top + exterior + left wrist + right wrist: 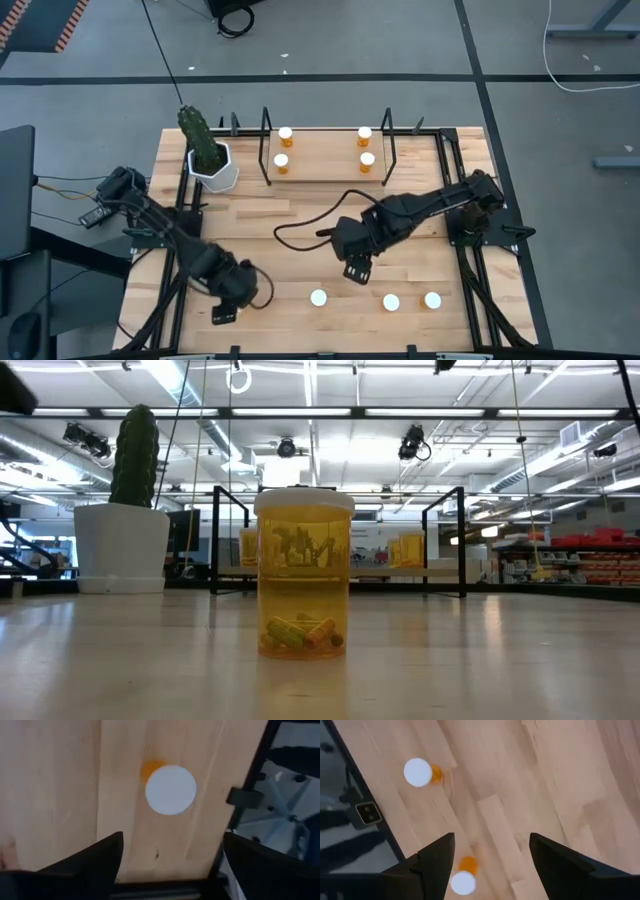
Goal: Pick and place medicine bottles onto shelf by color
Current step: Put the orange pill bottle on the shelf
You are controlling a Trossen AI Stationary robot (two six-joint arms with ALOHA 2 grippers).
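Left pincer (pixel 232 290) spread above bottle (pixel 170 789) on near table; cap to be centred between fingers before descent; right pincer (pixel 356 268) spread, empty

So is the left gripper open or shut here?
Open. In the left wrist view the left gripper has its two dark fingers spread wide, hovering above an upright orange pill bottle with a round white cap, holding nothing.

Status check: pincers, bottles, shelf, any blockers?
Left pincer open above a bottle. Right pincer open, empty, mid-table. Four bottles on shelf, three visible at front edge. Path clear.
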